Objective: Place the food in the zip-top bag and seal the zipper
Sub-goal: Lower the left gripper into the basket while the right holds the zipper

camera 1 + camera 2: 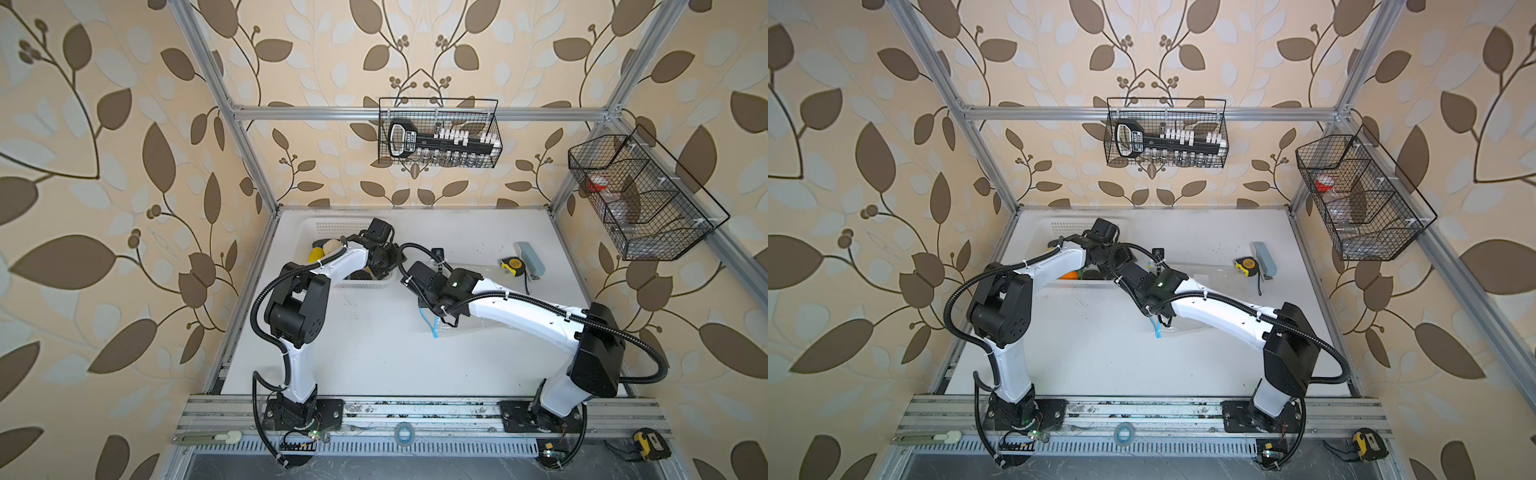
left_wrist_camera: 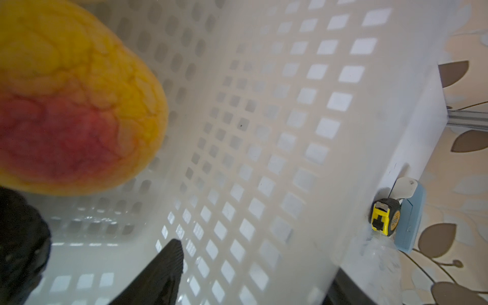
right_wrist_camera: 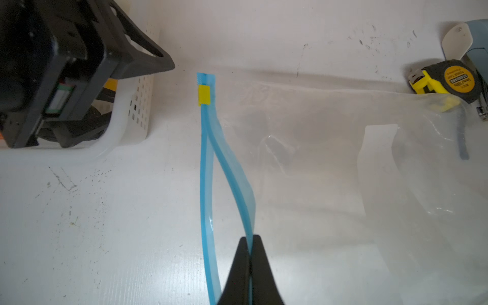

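Here, poised in basket with left tool wide, peach just beyond fingertips; pinching zipper lip with right tool.

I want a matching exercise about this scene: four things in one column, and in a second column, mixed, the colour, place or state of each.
1. right hand
2. left hand
3. peach
4. tape measure

A. open, inside the white basket
B. on the table, outside the basket
C. shut on the blue zipper
D. yellow and red

Pairs: 1-C, 2-A, 3-D, 4-B
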Robot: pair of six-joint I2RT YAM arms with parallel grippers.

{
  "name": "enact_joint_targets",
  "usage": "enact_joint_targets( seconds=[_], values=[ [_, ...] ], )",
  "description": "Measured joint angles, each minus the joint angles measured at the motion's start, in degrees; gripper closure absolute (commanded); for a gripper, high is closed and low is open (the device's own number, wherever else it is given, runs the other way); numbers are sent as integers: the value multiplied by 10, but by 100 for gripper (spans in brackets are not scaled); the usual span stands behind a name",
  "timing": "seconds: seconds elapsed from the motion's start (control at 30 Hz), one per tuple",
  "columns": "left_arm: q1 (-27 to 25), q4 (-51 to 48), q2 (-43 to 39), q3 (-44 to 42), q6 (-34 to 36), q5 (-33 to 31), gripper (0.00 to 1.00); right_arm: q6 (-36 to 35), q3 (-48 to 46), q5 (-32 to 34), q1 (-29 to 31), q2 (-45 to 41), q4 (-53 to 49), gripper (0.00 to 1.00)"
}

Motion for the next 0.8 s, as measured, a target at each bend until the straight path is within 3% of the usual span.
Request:
enact_joint_targets(
  seconds=[0.33, 0.8],
  values=[
    [-16, -2, 0, 11, -21, -18, 27, 0, 0, 0, 0, -1, 0, 100],
    [-4, -120, -91, 53, 104, -99, 22, 0, -5, -1, 0, -24, 6, 100]
  ],
)
